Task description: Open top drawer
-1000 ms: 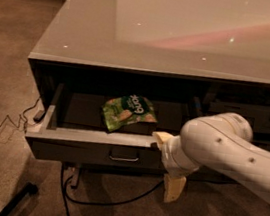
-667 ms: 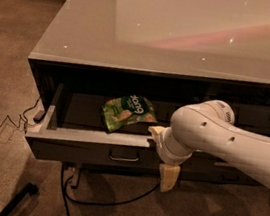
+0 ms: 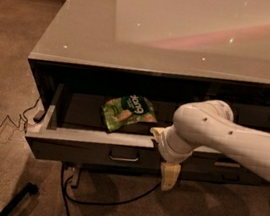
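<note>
- One wide dark grey top drawer [image 3: 78, 151] stands pulled well out from under the glossy grey counter top [image 3: 186, 37]. It fills the middle left of the frame, and its flat front panel faces the carpet.
- Its small rectangular metal pull [image 3: 124, 155] sits at the centre of the front panel, with nothing on it.
- Inside, on the grey tray, lies a crumpled green snack bag [image 3: 128, 113], near the front edge and just left of the arm.
- The white, rounded robot arm [image 3: 222, 135] reaches in from the right edge of the frame. Its pale yellow gripper [image 3: 164, 157] is at the drawer's front rim, right of the pull, and part of it hangs down in front of the panel.
- The claw is open and does not yet grip the rim.
- Compared with a second ago, the arm's bulky joint has swung a little to the left and the gripper has shifted slightly that way with it.
- The drawer front and pull sit where they were, so the drawer has not slid any further.
- To my eye that means the opening is not yet done. What remains looks like closing the claw on the rim and pulling the drawer further out.
- The risk I see is the gripper catching the rim and nudging the drawer back in.
- A black cable [image 3: 106, 202] trails across the floor below, apart from all this.
</note>
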`<state>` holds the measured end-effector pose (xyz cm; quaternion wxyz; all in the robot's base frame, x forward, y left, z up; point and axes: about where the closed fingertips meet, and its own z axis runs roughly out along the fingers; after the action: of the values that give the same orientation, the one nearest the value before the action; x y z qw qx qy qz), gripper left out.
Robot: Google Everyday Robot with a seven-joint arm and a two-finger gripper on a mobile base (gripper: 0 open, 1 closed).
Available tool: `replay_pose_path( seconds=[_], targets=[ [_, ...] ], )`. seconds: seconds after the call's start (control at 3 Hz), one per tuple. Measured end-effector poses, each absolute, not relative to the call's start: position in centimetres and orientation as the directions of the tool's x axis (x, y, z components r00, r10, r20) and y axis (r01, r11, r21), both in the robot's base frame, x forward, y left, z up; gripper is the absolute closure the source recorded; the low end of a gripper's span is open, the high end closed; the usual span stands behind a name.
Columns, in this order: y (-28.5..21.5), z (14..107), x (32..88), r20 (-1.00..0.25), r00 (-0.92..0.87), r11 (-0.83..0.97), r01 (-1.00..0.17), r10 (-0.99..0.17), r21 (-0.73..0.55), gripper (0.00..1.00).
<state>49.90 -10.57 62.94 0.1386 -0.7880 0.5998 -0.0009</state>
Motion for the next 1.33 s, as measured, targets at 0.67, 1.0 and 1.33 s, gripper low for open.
replay_pose_path(
  seconds=[0.67, 1.0, 1.33],
  targets=[
    [-13.27, 61.19, 50.58, -0.186, 0.214, -0.187, -0.970, -0.959, -0.153, 0.42],
    [-13.27, 61.44, 50.58, -0.186, 0.214, -0.187, -0.970, -0.959, -0.153, 0.65],
    [-13.27, 61.55, 50.57, -0.186, 0.214, -0.187, -0.970, -0.959, -0.153, 0.88]
  ],
)
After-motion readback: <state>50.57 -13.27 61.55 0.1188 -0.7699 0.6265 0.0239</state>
